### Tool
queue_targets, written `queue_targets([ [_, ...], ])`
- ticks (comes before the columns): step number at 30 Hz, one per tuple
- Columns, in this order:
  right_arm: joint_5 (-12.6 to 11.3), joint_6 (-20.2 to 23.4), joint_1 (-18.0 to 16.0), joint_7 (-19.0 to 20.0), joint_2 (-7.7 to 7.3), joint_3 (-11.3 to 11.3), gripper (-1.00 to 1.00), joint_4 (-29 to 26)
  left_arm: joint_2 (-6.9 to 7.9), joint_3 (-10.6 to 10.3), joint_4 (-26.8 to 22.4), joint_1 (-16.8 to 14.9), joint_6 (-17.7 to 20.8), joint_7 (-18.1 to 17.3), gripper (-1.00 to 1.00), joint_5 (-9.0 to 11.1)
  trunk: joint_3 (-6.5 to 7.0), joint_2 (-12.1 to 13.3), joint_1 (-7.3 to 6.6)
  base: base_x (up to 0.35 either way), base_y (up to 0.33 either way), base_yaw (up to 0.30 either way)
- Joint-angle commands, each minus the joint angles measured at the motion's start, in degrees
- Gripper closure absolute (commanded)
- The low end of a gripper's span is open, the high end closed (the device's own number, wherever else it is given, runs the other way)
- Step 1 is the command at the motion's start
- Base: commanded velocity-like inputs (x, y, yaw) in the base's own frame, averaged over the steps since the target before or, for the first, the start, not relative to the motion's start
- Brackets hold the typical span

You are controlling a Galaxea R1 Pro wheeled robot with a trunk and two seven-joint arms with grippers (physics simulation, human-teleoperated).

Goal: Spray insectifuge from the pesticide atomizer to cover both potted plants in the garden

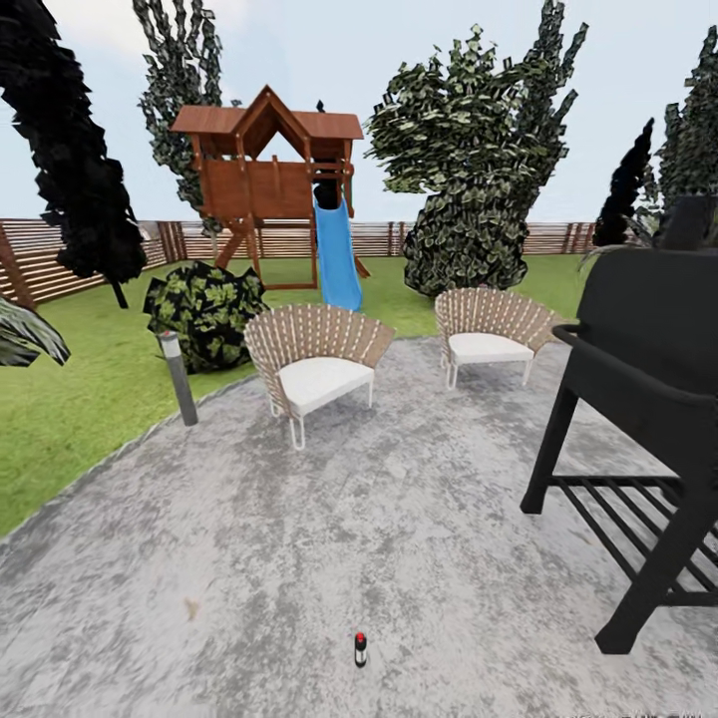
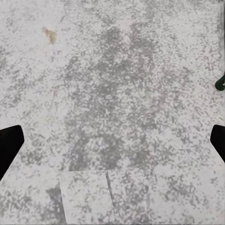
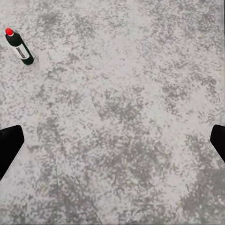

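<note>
The pesticide atomizer (image 1: 360, 649) stands upright on the grey mottled patio (image 1: 329, 538) near the front edge of the head view. It is a small slim dark bottle with a white label and a red tip. In the right wrist view the atomizer (image 3: 19, 47) lies ahead and off to one side of my right gripper (image 3: 112, 143), well apart from it. The gripper's black fingertips (image 3: 9, 145) are spread wide over bare paving. My left gripper (image 2: 112, 143) is open too, above paving. A dark green sliver (image 2: 220, 83) cuts that view's edge. Only some fronds of the two potted plants are in view.
A black grill (image 1: 648, 399) on a slatted stand blocks the right. Two wicker chairs (image 1: 317, 367) (image 1: 491, 339) stand at the patio's far side, a grey post light (image 1: 179, 377) at its left rim. Lawn, a dark bush (image 1: 204, 309), a playhouse with blue slide (image 1: 337, 257) and fence lie beyond.
</note>
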Motion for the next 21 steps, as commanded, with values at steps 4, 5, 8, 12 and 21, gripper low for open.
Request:
queue_targets([
  [4, 0.6, -0.2, 0.0, 0.0, 0.04, -0.2, -1.0, 0.0, 0.05, 0.0, 0.0, 0.0, -0.2, 0.0, -1.0, 0.4, -0.06, 0.0, 0.02, 0.226, 0.282, -0.3],
  [5, 0.6, -0.2, 0.0, 0.0, 0.04, -0.2, -1.0, 0.0, 0.06, 0.0, 0.1, 0.0, -0.2, 0.0, -1.0, 0.4, -0.06, 0.0, 0.02, 0.23, 0.279, -0.3],
  [8, 0.6, -0.2, 0.0, 0.0, 0.04, -0.2, -1.0, 0.0, 0.07, -0.1, 1.0, 0.0, -0.2, 0.0, -1.0, 0.3, -0.06, 0.0, 0.02, 0.231, 0.278, -0.3],
  [12, 0.6, -0.2, 0.0, 0.0, 0.04, -0.2, -1.0, 0.0, 0.06, -0.1, 1.2, 0.0, -0.2, 0.0, -1.0, 0.3, -0.06, 0.0, 0.02, 0.231, 0.278, -0.3],
  [21, 0.6, -0.2, 0.0, 0.0, 0.04, -0.2, -1.0, 0.0, 0.07, 0.0, 1.3, 0.0, -0.4, 0.0, -1.0, 0.4, -0.06, 0.0, 0.02, 0.227, 0.278, -0.3],
])
